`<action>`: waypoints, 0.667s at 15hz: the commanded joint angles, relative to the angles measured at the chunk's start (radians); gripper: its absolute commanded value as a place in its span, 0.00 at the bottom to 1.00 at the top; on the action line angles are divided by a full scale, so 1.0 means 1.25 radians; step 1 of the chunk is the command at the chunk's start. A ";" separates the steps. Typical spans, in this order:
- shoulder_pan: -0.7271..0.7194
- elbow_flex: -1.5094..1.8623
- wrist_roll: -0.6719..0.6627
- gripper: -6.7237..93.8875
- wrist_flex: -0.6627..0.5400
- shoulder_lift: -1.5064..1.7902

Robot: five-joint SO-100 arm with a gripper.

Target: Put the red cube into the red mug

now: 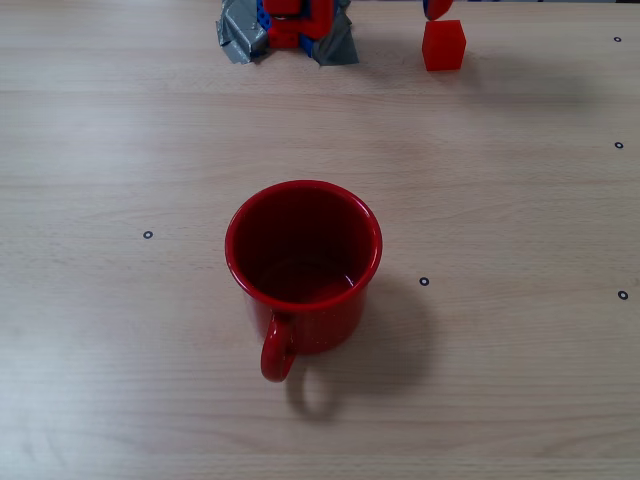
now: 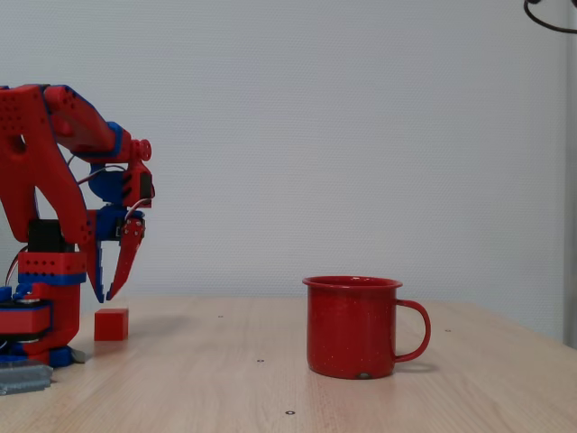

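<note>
Fingers [image 2: 115, 287] closed above red cube [image 2: 111, 324]; red mug [image 1: 303, 262] unmarked.

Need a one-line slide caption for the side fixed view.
Closed gripper poised above the red cube; red mug stands apart on the table.

No text, label, brand, number or sign can be read in either fixed view. The red mug [image 1: 303, 268], the red cube [image 1: 443, 45] and the wooden worktop [image 1: 120, 350] carry no lettering.
</note>
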 commanded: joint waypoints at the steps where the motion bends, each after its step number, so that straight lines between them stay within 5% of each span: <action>1: 0.001 -0.012 -0.005 0.07 -0.020 0.056; 7: -0.002 0.000 -0.022 0.16 -0.086 0.047; 8: -0.006 0.005 -0.018 0.33 -0.082 0.044; 10: 0.000 0.005 -0.012 0.45 -0.090 0.047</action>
